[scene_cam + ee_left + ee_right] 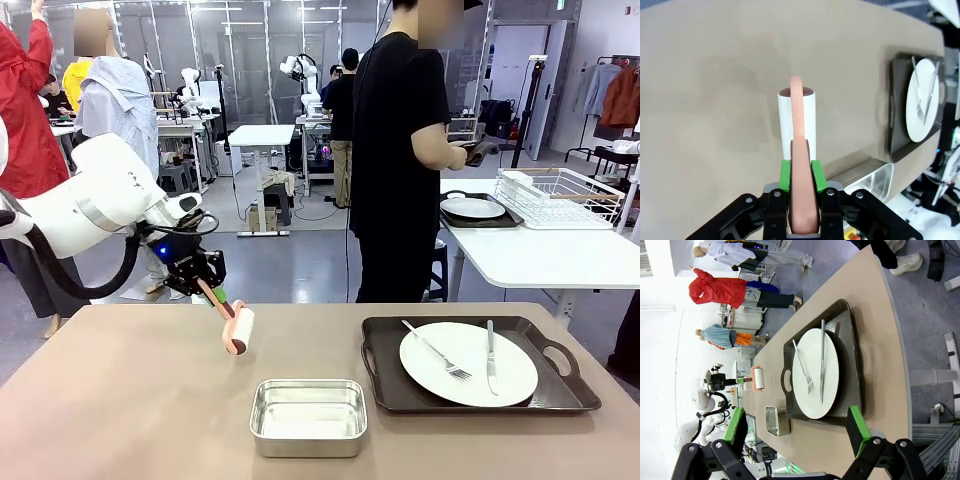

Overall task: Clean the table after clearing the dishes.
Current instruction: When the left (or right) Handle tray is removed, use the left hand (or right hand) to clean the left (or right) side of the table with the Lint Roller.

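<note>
A tray [385, 398] on the desk [120, 400] holds a plate [470, 390] with fork [437, 352] and knife [490, 357]. Left fingers [785, 172] clamp a lint roller [238, 330]; right fingers [858, 424] gape open.

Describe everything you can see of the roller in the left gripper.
The roller has a white cylindrical roll on a salmon-pink, plastic-looking handle. The left gripper is shut on the handle, between its green pads. It slants down, roll end lowest, over the table's far left part; whether it touches the top is unclear.
</note>
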